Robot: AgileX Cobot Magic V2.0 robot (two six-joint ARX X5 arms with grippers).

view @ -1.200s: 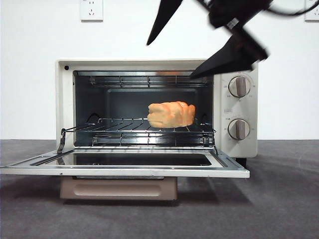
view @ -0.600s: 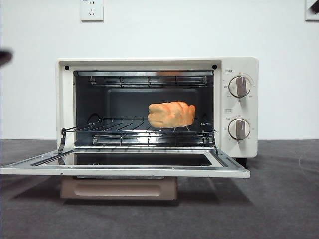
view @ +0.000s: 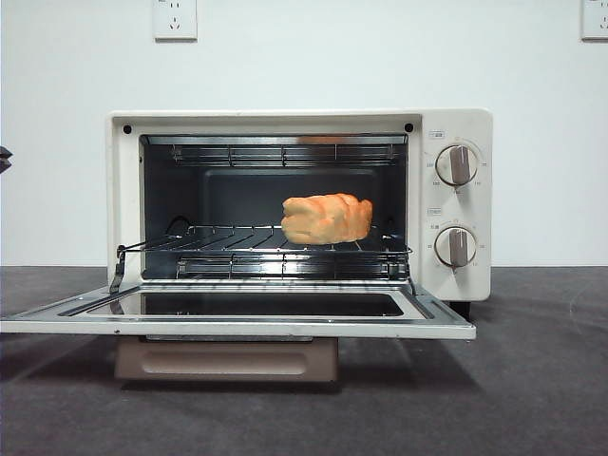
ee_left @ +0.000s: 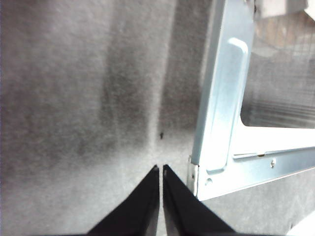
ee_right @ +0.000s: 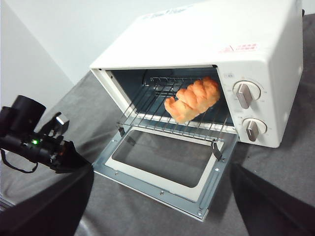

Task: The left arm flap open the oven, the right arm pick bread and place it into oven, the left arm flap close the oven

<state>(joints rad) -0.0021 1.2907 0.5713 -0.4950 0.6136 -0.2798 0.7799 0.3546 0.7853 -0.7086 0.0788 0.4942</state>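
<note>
Our left gripper [ee_left: 161,169], jaws closed on nothing, hovers by the dropped door's [ee_left: 224,93] left corner; bread [view: 327,218] sits right on the oven's [view: 456,123] rack [view: 237,249], so closing comes next: we lift that door; right gripper's jaws are open

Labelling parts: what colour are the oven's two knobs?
Beige round knobs, clearest in the front view.

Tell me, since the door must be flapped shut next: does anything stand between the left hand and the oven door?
Nothing visible does. The left hand, jaws together, hangs over bare table just beside the corner of the open oven door. The bread sits on the rack inside.
</note>
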